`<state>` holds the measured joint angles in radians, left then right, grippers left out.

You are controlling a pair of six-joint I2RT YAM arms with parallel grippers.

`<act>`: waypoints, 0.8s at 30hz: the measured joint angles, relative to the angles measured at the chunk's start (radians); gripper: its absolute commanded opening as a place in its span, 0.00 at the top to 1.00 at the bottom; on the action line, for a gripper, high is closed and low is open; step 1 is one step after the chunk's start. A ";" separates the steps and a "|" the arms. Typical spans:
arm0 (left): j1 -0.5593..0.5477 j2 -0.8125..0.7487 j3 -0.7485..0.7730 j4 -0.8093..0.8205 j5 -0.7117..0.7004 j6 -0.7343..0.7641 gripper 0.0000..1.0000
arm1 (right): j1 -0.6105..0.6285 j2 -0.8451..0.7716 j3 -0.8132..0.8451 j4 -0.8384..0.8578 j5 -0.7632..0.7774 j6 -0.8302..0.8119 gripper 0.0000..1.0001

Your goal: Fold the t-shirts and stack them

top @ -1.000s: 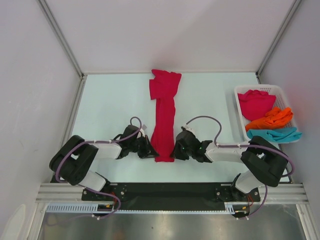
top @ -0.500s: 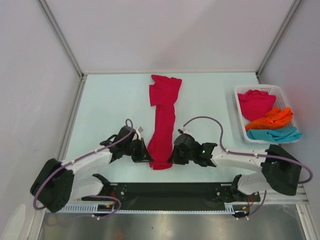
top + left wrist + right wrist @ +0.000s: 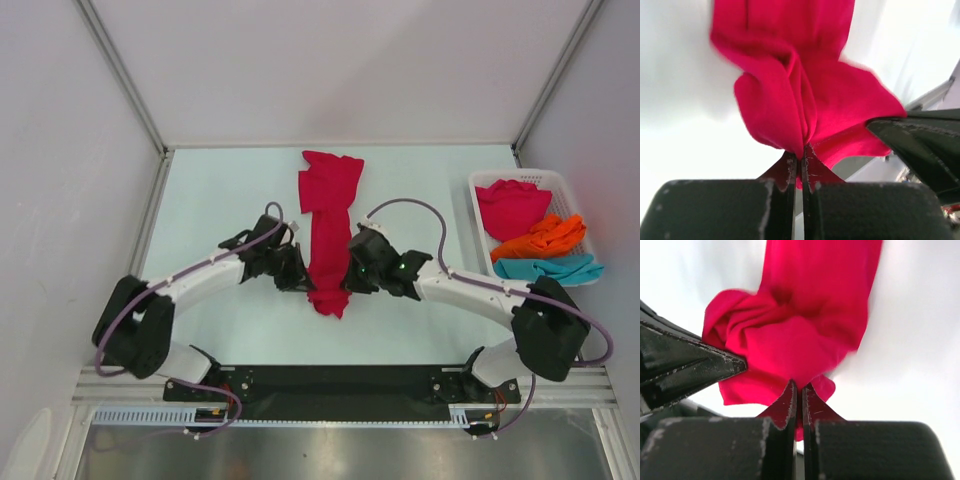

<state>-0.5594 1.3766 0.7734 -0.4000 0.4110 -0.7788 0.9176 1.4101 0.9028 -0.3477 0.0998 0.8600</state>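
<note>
Three crumpled shirts (image 3: 538, 240) sit in the white basket (image 3: 512, 175).

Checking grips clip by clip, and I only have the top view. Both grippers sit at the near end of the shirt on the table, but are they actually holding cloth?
Observer: Yes for the left gripper. Its wrist view shows it shut on a pinch of the shirt.
Operator: And the right one?
Observer: The right gripper is also shut on the shirt, with a little cloth poking out beside it.
Operator: Is the cloth lying flat where they hold it?
Observer: No. Both wrist views show it bunched into rumpled folds just past the grippers.
</note>
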 measured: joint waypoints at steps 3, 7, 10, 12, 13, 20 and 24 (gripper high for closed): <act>0.020 0.114 0.108 0.000 -0.009 0.034 1.00 | -0.055 0.074 0.060 0.000 -0.011 -0.045 1.00; 0.030 0.148 0.136 0.013 -0.007 0.058 1.00 | -0.068 0.102 0.093 0.002 -0.019 -0.076 1.00; 0.030 0.144 0.084 0.053 0.011 0.062 1.00 | -0.064 0.103 0.093 0.001 -0.027 -0.084 1.00; 0.029 0.131 0.016 0.089 0.029 0.054 1.00 | -0.060 0.103 0.093 0.002 -0.037 -0.086 1.00; 0.029 0.121 -0.021 0.107 0.042 0.047 1.00 | -0.056 0.104 0.093 0.001 -0.044 -0.087 1.00; 0.021 -0.017 -0.184 0.195 0.071 0.016 0.89 | -0.036 0.134 0.095 0.001 -0.082 -0.087 1.00; 0.018 -0.062 -0.228 0.214 0.071 0.002 0.33 | -0.037 0.163 0.118 0.000 -0.082 -0.094 1.00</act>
<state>-0.5415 1.3148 0.5457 -0.1856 0.4816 -0.7769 0.8806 1.5730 1.0206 -0.3477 0.0177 0.7658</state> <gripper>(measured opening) 0.356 0.024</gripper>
